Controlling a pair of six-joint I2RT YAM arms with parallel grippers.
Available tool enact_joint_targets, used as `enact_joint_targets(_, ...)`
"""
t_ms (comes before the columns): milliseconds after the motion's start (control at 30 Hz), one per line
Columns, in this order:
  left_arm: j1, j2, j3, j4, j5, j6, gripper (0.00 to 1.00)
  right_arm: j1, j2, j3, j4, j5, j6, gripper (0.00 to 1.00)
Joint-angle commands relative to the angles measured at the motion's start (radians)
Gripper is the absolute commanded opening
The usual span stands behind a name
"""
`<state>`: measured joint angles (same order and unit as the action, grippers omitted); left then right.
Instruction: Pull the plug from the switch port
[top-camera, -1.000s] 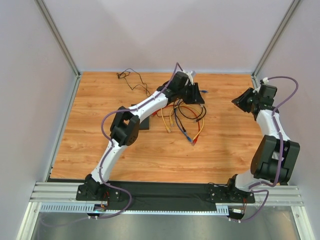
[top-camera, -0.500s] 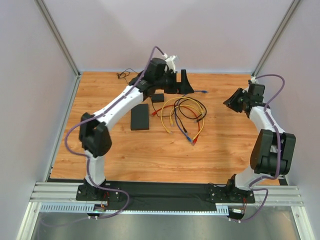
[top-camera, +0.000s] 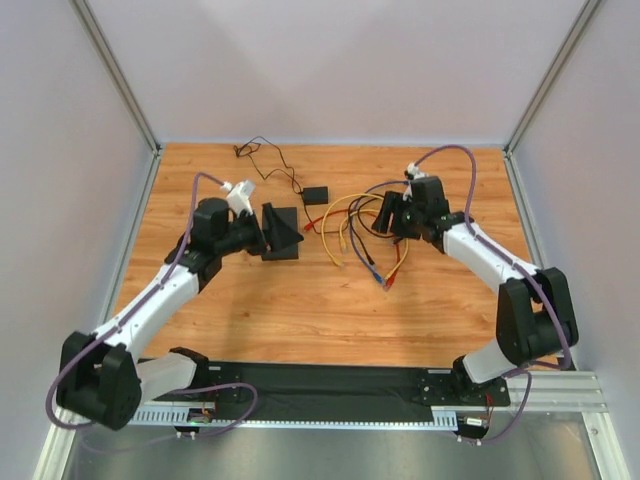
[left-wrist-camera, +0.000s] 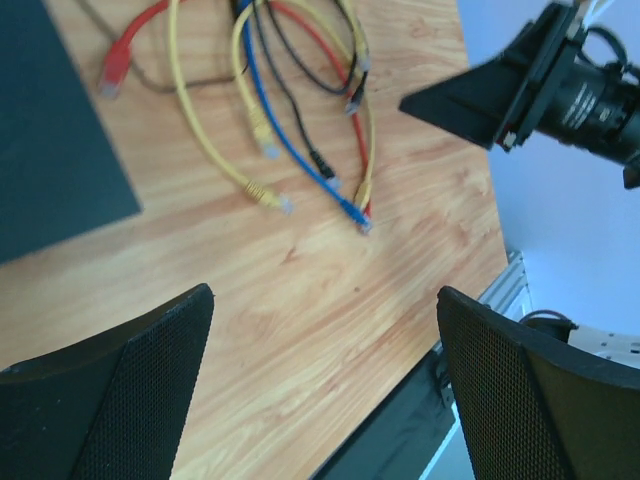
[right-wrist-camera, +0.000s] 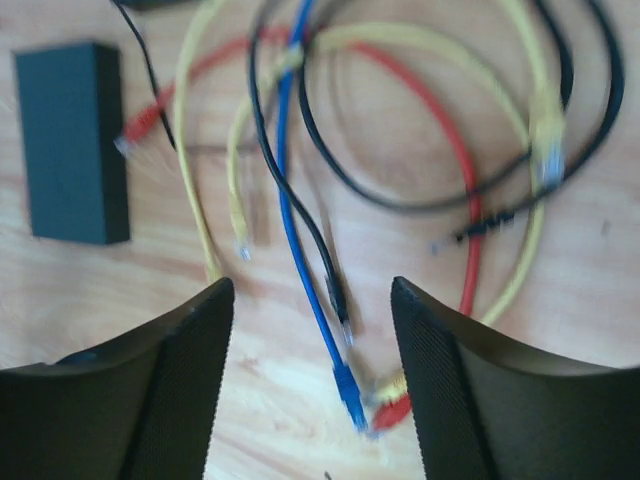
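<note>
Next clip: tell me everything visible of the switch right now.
The switch is a flat, matte-black rectangular box, seemingly plastic, lying flat on the wooden table left of the cable tangle. No sockets show in any view. A red plug ends at one long side; whether it is seated cannot be told. The open left gripper covers part of it in the top view, without touching.

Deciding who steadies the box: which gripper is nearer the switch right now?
Left. The left gripper hovers open at the switch, overlapping it in the top view. The right gripper, also open, is apart from it, over the cable tangle.
</note>
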<state>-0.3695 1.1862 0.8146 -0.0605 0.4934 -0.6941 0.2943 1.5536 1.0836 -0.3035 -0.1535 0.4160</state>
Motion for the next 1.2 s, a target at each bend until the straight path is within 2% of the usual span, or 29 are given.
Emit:
enact_joint_targets(0, 0.061, -0.154, -0.118, 0.127, 0.085, -0.039, 1.00, 0.003, -0.108, -0.184, 0.036, 0.091, 0.027, 0.69)
enact_joint_targets(67, 0.095, -0.210, -0.192, 0.119, 0.128, -0.035, 1.00, 0.003, -0.182, -0.256, 0.044, 0.155, 0.056, 0.77)
enact_joint_targets(133, 0.112, -0.253, -0.270, 0.204, 0.160, -0.091, 1.00, -0.001, -0.313, -0.368, 0.055, 0.215, 0.078, 0.86)
enact_joint_targets(167, 0.142, -0.301, -0.384, 0.284, 0.212, -0.147, 1.00, -0.003, -0.370, -0.410, 0.073, 0.219, 0.087, 0.93)
enact_joint_targets(200, 0.153, -0.322, -0.453, 0.492, 0.235, -0.204, 1.00, -0.006, -0.497, -0.472, 0.076, 0.232, 0.093, 1.00)
enact_joint_targets(233, 0.168, -0.353, -0.585, 0.602, 0.255, -0.325, 1.00, -0.006, -0.567, -0.513, 0.081, 0.256, 0.107, 1.00)
enact_joint_targets(267, 0.187, -0.361, -0.639, 0.693, 0.257, -0.369, 1.00, -0.009, -0.633, -0.546, 0.096, 0.262, 0.153, 1.00)
enact_joint_targets(300, 0.195, -0.365, -0.685, 0.823, 0.255, -0.401, 1.00, -0.015, -0.761, -0.624, 0.104, 0.269, 0.179, 1.00)
enact_joint_targets(367, 0.196, -0.366, -0.778, 0.921, 0.260, -0.467, 1.00, -0.021, -0.890, -0.698, 0.121, 0.261, 0.274, 1.00)
enact_joint_targets(400, 0.195, -0.364, -0.802, 1.039, 0.261, -0.496, 1.00, -0.023, -1.018, -0.785, 0.122, 0.255, 0.317, 1.00)
enact_joint_targets(467, 0.196, -0.347, -0.916, 1.198, 0.241, -0.580, 1.00, -0.024, -1.146, -0.884, 0.106, 0.253, 0.413, 1.00)
enact_joint_targets(500, 0.198, -0.341, -0.948, 1.300, 0.234, -0.591, 1.00, -0.026, -1.275, -0.928, 0.092, 0.252, 0.529, 1.00)
enact_joint_targets(567, 0.196, -0.352, -0.956, 1.309, 0.289, -0.601, 1.00, -0.029, -1.410, -1.053, 0.024, 0.204, 0.625, 1.00)
enact_joint_targets(633, 0.196, -0.416, -0.956, 1.317, 0.309, -0.625, 1.00, -0.029, -1.620, -1.146, -0.053, 0.114, 0.736, 1.00)
enact_joint_targets(700, 0.192, -0.497, -0.956, 1.250, 0.306, -0.633, 1.00, -0.030, -1.560, -1.159, -0.016, 0.060, 0.773, 1.00)
enact_joint_targets(733, 0.188, -0.610, -0.956, 1.192, 0.297, -0.631, 1.00, -0.030, -1.522, -1.159, -0.003, 0.020, 0.773, 1.00)
enact_joint_targets(800, 0.185, -0.753, -0.953, 0.911, 0.278, -0.590, 1.00, -0.030, -1.511, -1.162, 0.000, -0.004, 0.768, 1.00)
enact_joint_targets(833, 0.182, -0.918, -0.956, 0.801, 0.255, -0.572, 1.00, -0.030, -1.526, -1.162, -0.017, -0.003, 0.770, 1.00)
enact_joint_targets(867, 0.181, -1.009, -0.956, 0.689, 0.248, -0.550, 1.00, -0.030, -1.550, -1.162, -0.070, 0.000, 0.773, 1.00)
enact_joint_targets(900, 0.179, -1.096, -0.942, 0.468, 0.241, -0.518, 1.00, -0.030, -1.617, -1.163, -0.097, 0.006, 0.773, 1.00)
enact_joint_targets(933, 0.179, -1.275, -0.924, 0.374, 0.228, -0.486, 1.00, -0.030, -1.616, -1.162, -0.111, 0.017, 0.773, 1.00)
enact_joint_targets(967, 0.175, -1.315, -0.921, 0.311, 0.228, -0.489, 1.00, -0.030, -1.603, -1.157, -0.111, 0.023, 0.774, 1.00)
enact_joint_targets(1033, 0.170, -1.221, -0.924, 0.367, 0.252, -0.493, 1.00, -0.030, -1.598, -1.163, -0.111, 0.034, 0.779, 1.00)
enact_joint_targets(1167, 0.165, -1.192, -0.930, 0.424, 0.255, -0.487, 1.00, -0.030, -1.610, -1.165, -0.123, 0.038, 0.782, 1.00)
